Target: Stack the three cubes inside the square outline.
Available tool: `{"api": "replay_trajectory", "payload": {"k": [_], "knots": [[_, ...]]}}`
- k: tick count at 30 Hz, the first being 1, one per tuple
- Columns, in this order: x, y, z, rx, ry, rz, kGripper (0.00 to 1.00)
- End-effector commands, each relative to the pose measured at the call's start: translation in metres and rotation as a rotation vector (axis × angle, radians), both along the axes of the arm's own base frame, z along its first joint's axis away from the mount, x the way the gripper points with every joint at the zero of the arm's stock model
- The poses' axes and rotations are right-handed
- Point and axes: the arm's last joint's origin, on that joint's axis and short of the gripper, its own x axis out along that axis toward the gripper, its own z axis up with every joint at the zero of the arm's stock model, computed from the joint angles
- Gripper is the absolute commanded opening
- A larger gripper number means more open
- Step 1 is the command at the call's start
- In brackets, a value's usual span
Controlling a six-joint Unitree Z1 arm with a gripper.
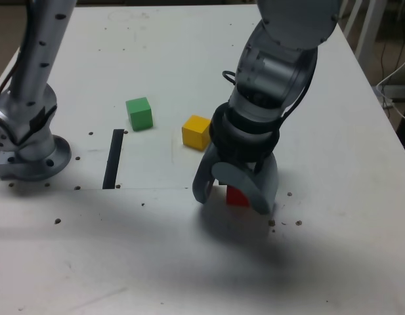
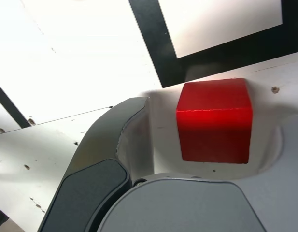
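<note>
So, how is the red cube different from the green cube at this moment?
Colour: the red cube is red, the green cube is green.
Place: the red cube sits between the jaws of the gripper; the green cube stands free, well away toward the exterior view's left, beyond the yellow cube.
Visibility: the gripper hides most of the red cube in the exterior view; the green cube shows fully.
Both look equal in size and rest on the table.

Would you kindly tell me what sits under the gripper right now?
A red cube on the white table, between the gripper's jaws. The exterior view hides most of it.
</note>
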Motion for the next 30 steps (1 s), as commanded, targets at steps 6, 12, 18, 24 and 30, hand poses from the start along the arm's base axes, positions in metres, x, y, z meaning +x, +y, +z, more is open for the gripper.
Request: {"api": "replay_trajectory", "payload": {"k": [6, 12, 18, 24, 30], "knots": [[0.0043, -0.0001, -0.0022, 0.004, -0.029, -0.001, 0.31], [0.0036, -0.0002, -0.0027, 0.002, -0.025, -0.001, 0.31], [0.0032, 0.0000, -0.0024, 0.000, -0.024, 0.001, 0.31], [0.0027, 0.0003, -0.0019, 0.003, -0.024, 0.000, 0.31], [0.0009, 0.0034, 0.0054, 0.015, -0.036, 0.012, 0.31]]}}
